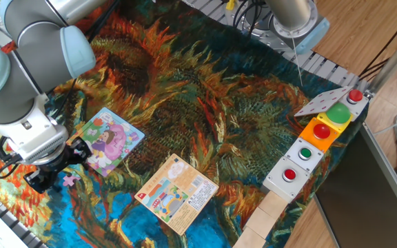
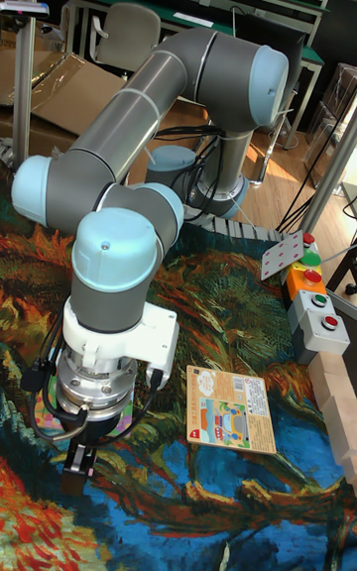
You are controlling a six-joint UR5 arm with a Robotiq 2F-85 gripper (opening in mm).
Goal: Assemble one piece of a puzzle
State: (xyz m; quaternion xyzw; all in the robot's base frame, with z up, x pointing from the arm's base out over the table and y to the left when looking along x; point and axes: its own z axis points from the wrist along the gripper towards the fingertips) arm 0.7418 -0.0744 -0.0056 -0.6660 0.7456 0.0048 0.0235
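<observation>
Piece (image 1: 69, 179) lies flat on the worktop cloth (image 1: 205, 103), just off the near-left corner of the puzzle (image 1: 107, 140), right beside the claw (image 1: 52, 173). Claw sits low at the piece, black fingers (image 1: 38, 180) to its left and upper right; can't tell how wide they are or whether they have any hold on it, and in the tall view the wrist blocks most of the piece. My read: step in hand is the pick. To do it well, centre the fingers across the piece's body, not on a knob, and go down square since it's thin and flat and will likely skate on the cloth. Lift only once it's firmly pinched, keep it level, then match its rotation to the gap in the puzzle before pressing. Orange card (image 1: 177, 193) sits apart to the right, out of the path.
</observation>
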